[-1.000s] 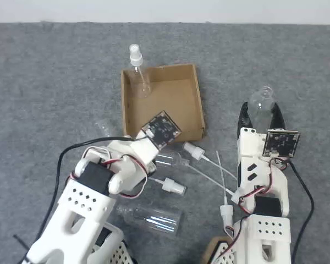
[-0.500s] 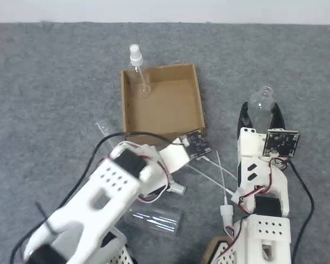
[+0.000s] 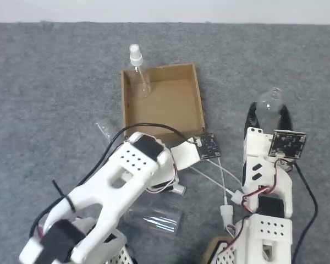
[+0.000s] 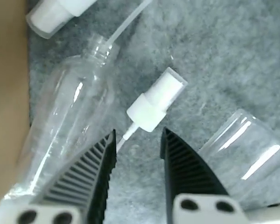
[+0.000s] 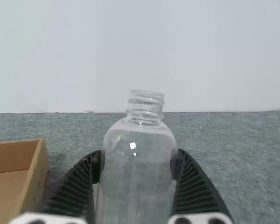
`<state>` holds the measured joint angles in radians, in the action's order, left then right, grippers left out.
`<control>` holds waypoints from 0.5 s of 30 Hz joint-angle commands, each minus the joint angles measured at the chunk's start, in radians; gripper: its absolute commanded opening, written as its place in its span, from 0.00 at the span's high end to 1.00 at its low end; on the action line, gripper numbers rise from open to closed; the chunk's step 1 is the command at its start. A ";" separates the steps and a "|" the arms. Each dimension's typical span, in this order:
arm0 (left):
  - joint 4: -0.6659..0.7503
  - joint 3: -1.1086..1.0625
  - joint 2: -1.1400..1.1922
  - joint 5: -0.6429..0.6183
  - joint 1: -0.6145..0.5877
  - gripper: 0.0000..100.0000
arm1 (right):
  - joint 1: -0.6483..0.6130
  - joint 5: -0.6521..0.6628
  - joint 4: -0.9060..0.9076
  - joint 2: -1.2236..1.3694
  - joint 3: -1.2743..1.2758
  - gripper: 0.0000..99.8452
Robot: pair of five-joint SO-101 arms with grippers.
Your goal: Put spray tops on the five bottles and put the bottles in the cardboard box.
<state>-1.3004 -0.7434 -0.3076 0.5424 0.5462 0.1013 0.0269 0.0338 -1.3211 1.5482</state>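
My right gripper [image 3: 269, 111] is shut on a clear bottle [image 3: 270, 99] with no top, held upright to the right of the cardboard box [image 3: 193, 104]; the bottle [image 5: 140, 144] sits between the black fingers [image 5: 74, 186]. My left gripper [image 4: 137, 144] is open, low over the carpet in front of the box. Just ahead of its fingers [image 4: 95, 163] lies a white spray top [image 4: 155, 103], its tube pointing in between them. A clear bottle [image 4: 70, 121] lies beside it along the box wall [image 4: 7, 93]. One bottle with a spray top [image 3: 137, 71] leans in the box's far left corner.
Another spray top [image 4: 60, 11] and a second lying bottle [image 4: 247, 144] are close to the left gripper. In the high view a bottle [image 3: 154, 217] lies near the front, a spray top [image 3: 226, 212] stands by the right arm's base, and a bottle end [image 3: 103, 129] shows left of the box.
My left arm has swung right from the box's front edge, over the spray tops and the lying bottle. My right gripper has shifted slightly right with its bottle.
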 commanded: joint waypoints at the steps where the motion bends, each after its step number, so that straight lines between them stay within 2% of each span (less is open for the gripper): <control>1: 0.011 0.087 0.048 0.054 0.005 0.85 | 0.022 -0.008 -0.028 -0.027 -0.026 0.98; 5: 0.011 0.128 0.123 0.060 0.011 0.85 | 0.022 -0.008 -0.028 -0.027 -0.026 0.98; 15: 0.034 0.171 0.247 0.057 0.127 0.85 | 0.021 -0.008 -0.028 -0.027 -0.026 0.98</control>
<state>-1.2988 -0.6252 -0.0683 0.5900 0.6536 0.1105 0.0269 0.0338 -1.3211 1.5482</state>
